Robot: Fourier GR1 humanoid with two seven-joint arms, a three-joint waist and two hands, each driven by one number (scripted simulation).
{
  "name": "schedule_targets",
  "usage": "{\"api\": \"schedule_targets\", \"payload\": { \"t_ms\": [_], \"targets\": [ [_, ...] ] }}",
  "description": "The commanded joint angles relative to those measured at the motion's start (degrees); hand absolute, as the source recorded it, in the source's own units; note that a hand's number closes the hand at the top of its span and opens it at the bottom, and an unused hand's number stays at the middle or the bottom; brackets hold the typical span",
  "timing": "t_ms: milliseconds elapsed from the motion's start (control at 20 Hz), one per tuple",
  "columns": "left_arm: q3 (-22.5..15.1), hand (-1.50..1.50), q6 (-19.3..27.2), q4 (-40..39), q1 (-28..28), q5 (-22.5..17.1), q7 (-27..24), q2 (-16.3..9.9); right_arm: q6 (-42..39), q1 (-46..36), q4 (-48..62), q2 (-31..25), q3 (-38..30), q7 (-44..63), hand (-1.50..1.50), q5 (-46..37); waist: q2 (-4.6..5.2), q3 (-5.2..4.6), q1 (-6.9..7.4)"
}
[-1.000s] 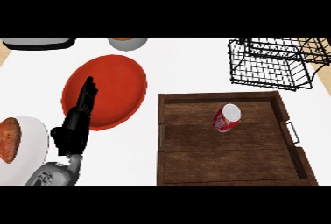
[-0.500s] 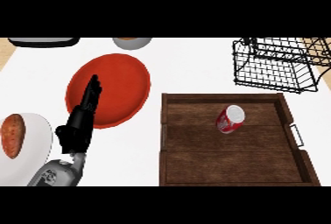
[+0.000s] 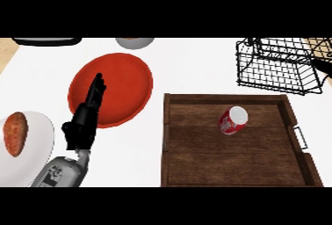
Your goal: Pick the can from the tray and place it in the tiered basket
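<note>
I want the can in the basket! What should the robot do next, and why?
Probably bring a hand over to the can: it stands untouched in the tray, and the left hand is open over the red plate.

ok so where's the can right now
In the head view the can stands in the wooden tray, right of centre, below the black wire basket.

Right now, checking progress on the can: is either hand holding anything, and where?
Nothing is held. The left hand is open over the red plate; the can stands untouched.
</note>
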State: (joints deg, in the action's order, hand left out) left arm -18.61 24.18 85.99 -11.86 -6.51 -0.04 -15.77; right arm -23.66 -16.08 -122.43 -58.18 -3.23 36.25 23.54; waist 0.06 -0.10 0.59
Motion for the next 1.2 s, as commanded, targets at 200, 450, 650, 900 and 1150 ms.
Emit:
{"api": "schedule_targets", "payload": {
  "t_ms": [200,450,650,900,1150],
  "targets": [
    [2.2,0.00,-2.7,0.5,1.8,0.8,0.5,0.0,-1.8,-7.7,-0.9,3.2,9.5,12.3,-1.50,-1.6,0.01,0.03,0.27],
    [1.9,0.00,-2.0,-0.7,1.8,3.8,-0.6,2.6,-3.5,-8.5,-0.7,6.2,11.2,17.4,-1.50,-2.7,0.03,0.03,0.03],
    [2.0,0.00,-1.8,3.4,3.8,5.0,1.5,3.1,-8.1,-2.2,-1.5,5.6,5.8,14.3,-1.50,-5.9,-0.10,0.09,-0.51],
    [3.8,0.00,-2.5,-0.5,0.5,5.7,0.7,4.7,-9.2,-3.3,-4.4,5.8,7.0,17.7,-1.50,-8.0,-0.10,0.06,-0.80],
    [4.8,0.00,-4.8,0.8,2.4,5.4,0.6,5.1,-15.3,-3.9,2.7,7.8,6.7,9.7,-1.50,-13.3,-0.04,0.09,-0.48]
  ]
}}
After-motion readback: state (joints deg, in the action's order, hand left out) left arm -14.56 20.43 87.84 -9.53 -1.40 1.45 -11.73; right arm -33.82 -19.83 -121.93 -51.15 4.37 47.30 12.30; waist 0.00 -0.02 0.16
